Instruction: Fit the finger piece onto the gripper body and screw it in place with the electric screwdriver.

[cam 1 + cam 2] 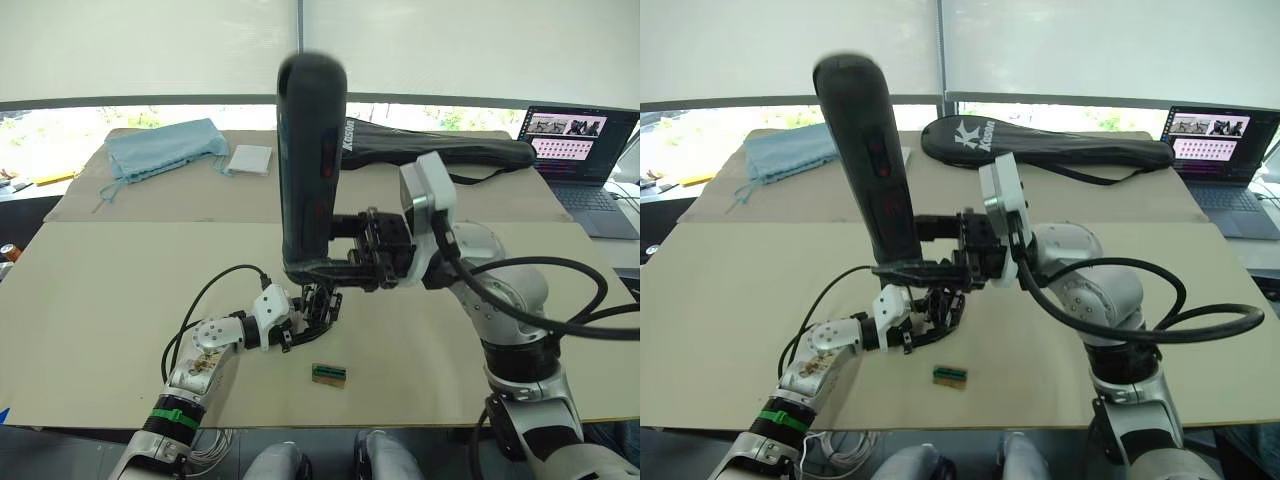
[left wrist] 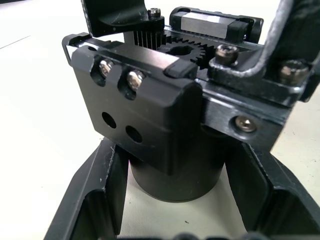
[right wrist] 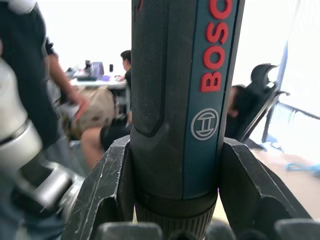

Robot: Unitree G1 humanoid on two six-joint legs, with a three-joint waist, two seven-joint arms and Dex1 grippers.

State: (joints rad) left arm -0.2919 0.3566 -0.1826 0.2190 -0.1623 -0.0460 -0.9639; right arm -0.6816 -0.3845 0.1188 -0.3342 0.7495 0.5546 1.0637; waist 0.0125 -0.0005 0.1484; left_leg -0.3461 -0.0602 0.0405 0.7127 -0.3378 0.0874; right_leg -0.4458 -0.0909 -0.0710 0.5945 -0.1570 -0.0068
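Observation:
My left gripper (image 1: 300, 325) is low over the table, shut on the gripper body (image 2: 150, 110) around its round base. The body's black bracket with two screw heads and its toothed gear face the left wrist view. A black part that I take for the finger piece (image 2: 117, 15) stands on the body's top, cut off by the frame edge. Just to the right, my right gripper (image 1: 350, 262) is shut on the electric screwdriver (image 1: 310, 150). The tool stands nearly upright above the body, fat end up. Its lower tip is hidden behind the grippers. Both fingers (image 3: 102, 190) clamp the tool's barrel (image 3: 185, 75).
A small green-and-tan box (image 1: 329, 373) lies just in front of the grippers. At the back are a blue cloth (image 1: 165, 148), a white packet (image 1: 248, 160) and a long black racket bag (image 1: 1040, 140). A laptop (image 1: 580, 150) stands far right. Seated people show behind the tool in the right wrist view.

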